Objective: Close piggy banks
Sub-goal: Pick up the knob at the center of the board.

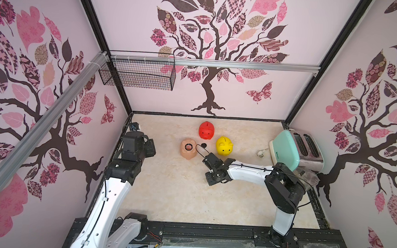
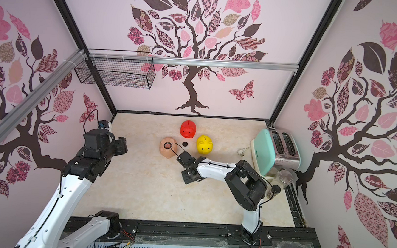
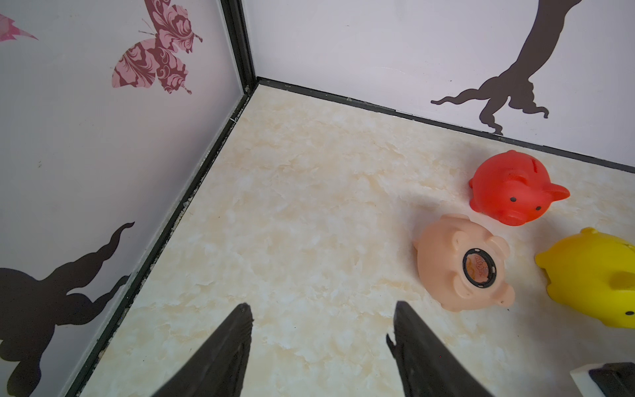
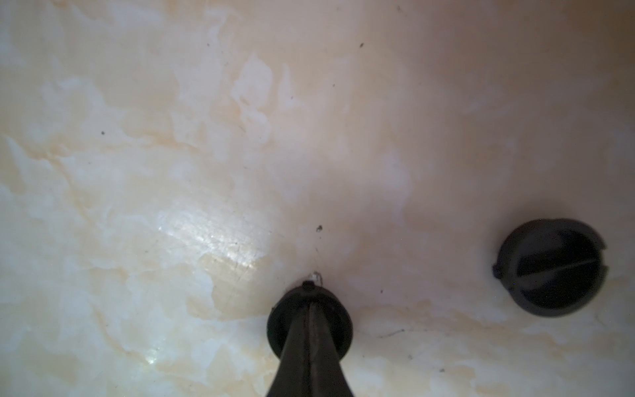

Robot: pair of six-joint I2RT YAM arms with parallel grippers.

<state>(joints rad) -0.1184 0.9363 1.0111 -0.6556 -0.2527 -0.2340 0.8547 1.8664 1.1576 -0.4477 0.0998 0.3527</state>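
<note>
Jaws of the left gripper [image 3: 323, 306] stand spread and empty. Rightward, the peach-pink round plastic piggy bank [image 1: 187, 155] lies belly-up, its hole black-ringed; the red plastic pig [image 1: 206, 130] and yellow plastic pig [image 1: 224, 146] stand upright, bellies hidden. Right gripper [image 4: 309, 292] jaws press together against a small black round plug [image 4: 276, 323], grip unclear

Walls pale pink, evenly lit. Reference: back-wall tree decal [image 1: 209, 91]. Left of its trunk is a black wire basket [image 1: 138, 73], hung on the aluminium rail [image 1: 244, 65] that crosses the trunk. Right of the trunk is a butterfly decal [image 1: 259, 93]. Below the roots is the cream marbled floor [image 1: 175, 194], with a mint-green toaster [image 1: 286, 147] down-right of the roots, against the side wall.
</note>
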